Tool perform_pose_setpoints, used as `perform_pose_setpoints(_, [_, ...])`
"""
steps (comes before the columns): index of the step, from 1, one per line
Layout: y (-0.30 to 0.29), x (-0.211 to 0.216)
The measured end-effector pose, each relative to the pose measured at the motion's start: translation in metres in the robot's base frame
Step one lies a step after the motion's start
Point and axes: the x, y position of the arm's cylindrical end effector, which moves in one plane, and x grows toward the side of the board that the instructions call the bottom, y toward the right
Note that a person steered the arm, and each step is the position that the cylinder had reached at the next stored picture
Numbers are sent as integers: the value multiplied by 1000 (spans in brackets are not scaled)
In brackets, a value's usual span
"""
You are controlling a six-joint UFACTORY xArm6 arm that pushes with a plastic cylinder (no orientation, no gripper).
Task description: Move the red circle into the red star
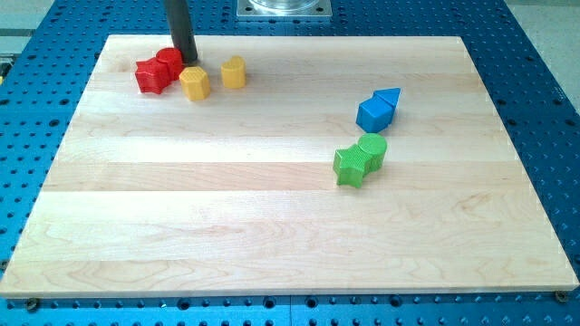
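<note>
**Red circle is tucked against the red star**

We start at the view's left. The red star (149, 77) sits near the board's (272, 235) far left corner. The red circle (169, 61) touches it, at about two o'clock from the star. We think the job looks almost done, since the two reds are pressed together.

Our tip (188, 59) stands just at three o'clock of the red circle, touching or nearly so. It sits there because a push toward nine o'clock drives the circle into the star. We have no jaws, only a rod, so nothing is gripped.

The circle is round, so it has no long side and points nowhere.

Next come two yellow blocks (195, 82) (234, 71), then the blue blocks (378, 110) and green blocks (359, 159), well apart.
</note>
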Motion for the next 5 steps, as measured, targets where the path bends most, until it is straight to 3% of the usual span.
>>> perform_pose_setpoints(4, [-6, 60])
perform_pose_setpoints(5, [24, 69])
